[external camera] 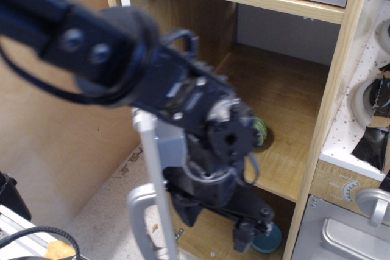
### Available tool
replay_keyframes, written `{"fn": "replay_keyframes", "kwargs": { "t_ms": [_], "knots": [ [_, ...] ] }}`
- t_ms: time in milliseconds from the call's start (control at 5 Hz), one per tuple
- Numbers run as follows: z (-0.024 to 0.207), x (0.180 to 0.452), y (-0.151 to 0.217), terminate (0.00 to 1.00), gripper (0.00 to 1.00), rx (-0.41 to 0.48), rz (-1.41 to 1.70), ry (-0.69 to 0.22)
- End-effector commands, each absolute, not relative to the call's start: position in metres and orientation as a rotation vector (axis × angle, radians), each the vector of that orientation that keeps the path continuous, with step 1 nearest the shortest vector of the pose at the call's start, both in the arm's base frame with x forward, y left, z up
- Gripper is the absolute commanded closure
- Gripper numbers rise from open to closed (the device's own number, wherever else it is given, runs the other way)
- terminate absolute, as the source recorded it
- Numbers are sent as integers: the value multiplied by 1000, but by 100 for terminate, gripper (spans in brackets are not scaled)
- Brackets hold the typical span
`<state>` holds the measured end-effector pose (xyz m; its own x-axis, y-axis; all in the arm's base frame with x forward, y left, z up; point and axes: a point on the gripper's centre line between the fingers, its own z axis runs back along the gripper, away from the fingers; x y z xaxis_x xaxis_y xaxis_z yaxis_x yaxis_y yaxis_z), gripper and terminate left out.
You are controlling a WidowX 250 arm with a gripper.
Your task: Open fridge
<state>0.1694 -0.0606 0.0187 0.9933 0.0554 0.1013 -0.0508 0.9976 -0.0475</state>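
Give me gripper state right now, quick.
Gripper: open; the fingers are spread apart. It sits low behind the fridge door, which is swung wide open, edge-on to the camera.
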Motion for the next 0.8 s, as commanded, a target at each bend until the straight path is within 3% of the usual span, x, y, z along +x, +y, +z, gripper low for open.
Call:
{"fn": "replay_keyframes", "kwargs": {
  "t_ms": [0, 600],
  "knots": [
    [15, 168, -14, 0, 0, -66, 75, -139],
    [19, 193, 46, 0, 0, 10, 61, -161]
  ]
}}
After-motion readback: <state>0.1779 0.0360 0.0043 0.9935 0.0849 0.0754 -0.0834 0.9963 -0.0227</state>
